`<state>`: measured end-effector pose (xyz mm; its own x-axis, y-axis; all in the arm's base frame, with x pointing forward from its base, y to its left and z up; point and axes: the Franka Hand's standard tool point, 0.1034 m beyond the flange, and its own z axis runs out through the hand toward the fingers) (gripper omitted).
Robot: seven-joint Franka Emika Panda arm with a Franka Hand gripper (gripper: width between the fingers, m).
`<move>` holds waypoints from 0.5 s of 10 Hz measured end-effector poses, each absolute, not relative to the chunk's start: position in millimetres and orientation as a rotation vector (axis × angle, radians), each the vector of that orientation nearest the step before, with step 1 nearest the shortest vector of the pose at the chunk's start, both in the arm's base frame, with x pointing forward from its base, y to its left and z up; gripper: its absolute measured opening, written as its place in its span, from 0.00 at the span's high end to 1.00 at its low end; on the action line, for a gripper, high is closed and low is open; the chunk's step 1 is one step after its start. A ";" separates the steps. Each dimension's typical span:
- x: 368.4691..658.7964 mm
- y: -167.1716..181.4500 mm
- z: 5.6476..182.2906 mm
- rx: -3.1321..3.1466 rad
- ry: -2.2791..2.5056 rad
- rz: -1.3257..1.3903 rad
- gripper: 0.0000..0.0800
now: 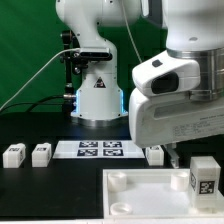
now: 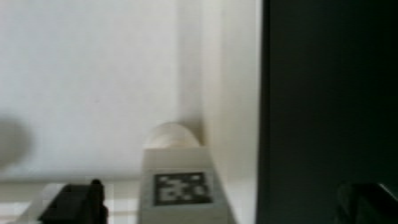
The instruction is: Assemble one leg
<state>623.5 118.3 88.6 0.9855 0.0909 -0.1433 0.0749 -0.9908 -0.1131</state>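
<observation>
- Wrist view: the pincer (image 2: 222, 199) is spread wide, its two dark fingertips (image 2: 75, 200) far apart and gripping nothing.
- Between those fingertips stands the leg (image 2: 175, 172), a small white peg with a black-and-white tag on its face. It is closer to one fingertip than the other and touches neither.
- Beneath the pincer lies the white tray (image 2: 89, 90). Past the farther fingertip runs a strip of black table (image 2: 329, 90).
- Exterior view: the arm's bulky white wrist housing (image 1: 175, 95) hangs over the tray's far corner, and the tagged leg is upright on the tray just below it.
- Away from the pincer, three spare pegs lie on the table. One (image 1: 154, 154) is just beside the marker board (image 1: 100, 149), and two (image 1: 41, 153) (image 1: 13, 155) are beyond the board's other end.
</observation>
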 end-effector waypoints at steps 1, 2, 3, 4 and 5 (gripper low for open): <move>631.2 115.7 88.0 -3.066 -0.148 0.213 0.19; 634.0 115.9 88.6 -3.093 -0.160 0.196 0.19; 633.8 115.9 85.5 -3.095 -0.158 0.196 0.19; 634.4 113.7 82.4 -3.085 -0.130 0.202 0.19; 634.4 110.9 80.0 -3.068 -0.089 0.212 0.19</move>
<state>634.4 110.9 80.0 0.9889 0.0623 -0.1352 0.0534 -0.9962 -0.0688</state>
